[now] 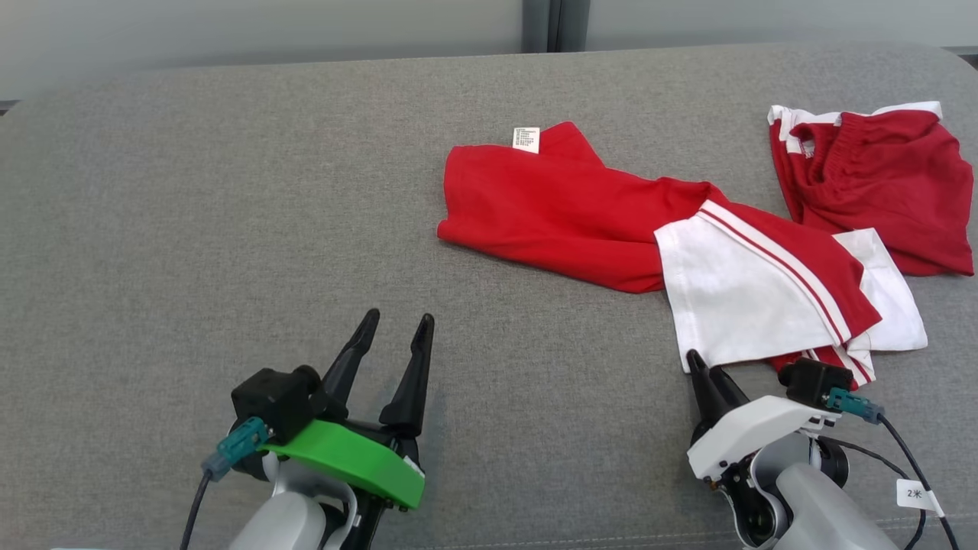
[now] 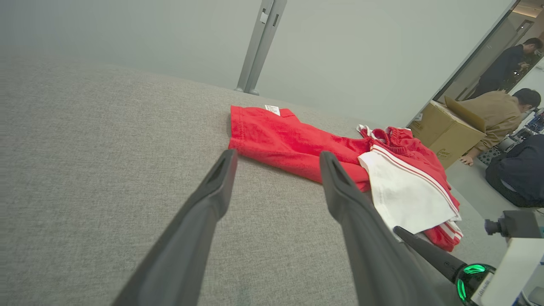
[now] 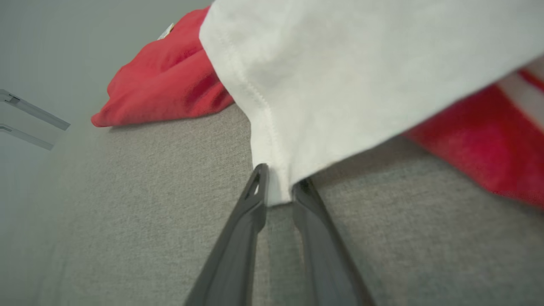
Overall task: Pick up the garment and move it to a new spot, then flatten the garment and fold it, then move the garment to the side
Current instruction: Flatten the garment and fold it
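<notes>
Fingers of the right gripper [image 3: 279,191] are closing on the white corner of the garment [image 1: 565,214], which lies crumpled at the right of the gray cushion [image 1: 229,191], so it should lift slowly with a firm pinch, while the left gripper [image 1: 399,325] stands at the left with fingers apart.

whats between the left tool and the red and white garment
Only bare grey upholstery. In the head view the left tool points toward the garment with nothing lying between; the left wrist view agrees.
</notes>
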Tool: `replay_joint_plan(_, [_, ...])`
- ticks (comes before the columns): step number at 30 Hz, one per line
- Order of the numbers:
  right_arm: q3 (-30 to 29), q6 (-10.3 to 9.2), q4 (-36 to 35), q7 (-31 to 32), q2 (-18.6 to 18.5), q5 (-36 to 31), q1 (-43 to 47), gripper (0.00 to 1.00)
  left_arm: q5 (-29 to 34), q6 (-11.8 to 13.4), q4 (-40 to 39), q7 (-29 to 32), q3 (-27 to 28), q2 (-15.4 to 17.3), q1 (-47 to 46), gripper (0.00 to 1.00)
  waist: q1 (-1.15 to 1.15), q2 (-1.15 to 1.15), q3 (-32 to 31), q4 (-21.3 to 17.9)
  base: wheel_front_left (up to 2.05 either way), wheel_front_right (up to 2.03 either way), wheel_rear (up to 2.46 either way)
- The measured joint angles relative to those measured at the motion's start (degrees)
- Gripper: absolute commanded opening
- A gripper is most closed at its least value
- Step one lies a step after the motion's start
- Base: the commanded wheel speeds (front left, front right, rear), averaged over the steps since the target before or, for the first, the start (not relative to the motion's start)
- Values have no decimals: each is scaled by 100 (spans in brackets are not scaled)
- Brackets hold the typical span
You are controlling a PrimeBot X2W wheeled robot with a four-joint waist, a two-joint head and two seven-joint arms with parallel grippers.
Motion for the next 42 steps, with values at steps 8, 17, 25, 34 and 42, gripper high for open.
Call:
replay_joint_plan(8, [53, 23, -12, 0, 8, -21, 2, 0, -1, 1, 12, -7, 201, 18, 3, 100, 0, 0, -66, -42, 0, 0, 0])
replay_joint_plan(17, [-115, 83, -746, -21, -125, -212, -371, 0, -1, 27, 4, -10, 348, 30, 23, 100, 0, 0, -133, -276, 0, 0, 0])
replay_joint_plan(25, [-549, 116, -2003, -53, -844, -781, -777, 0, -18, 30, 36, -16, 421, 25, 213, 100, 0, 0, -300, -538, 0, 0, 0])
replay_joint_plan(34, [536, 226, -2484, 40, -1074, -1033, 38, 0, -163, 48, 47, -34, 631, 31, 392, 100, 0, 0, -519, -960, 0, 0, 0])
replay_joint_plan(42, [391, 225, -2468, 368, -1496, -702, 962, 0, -162, 49, -64, -35, 706, 36, 448, 100, 0, 0, -649, -1458, 0, 0, 0])
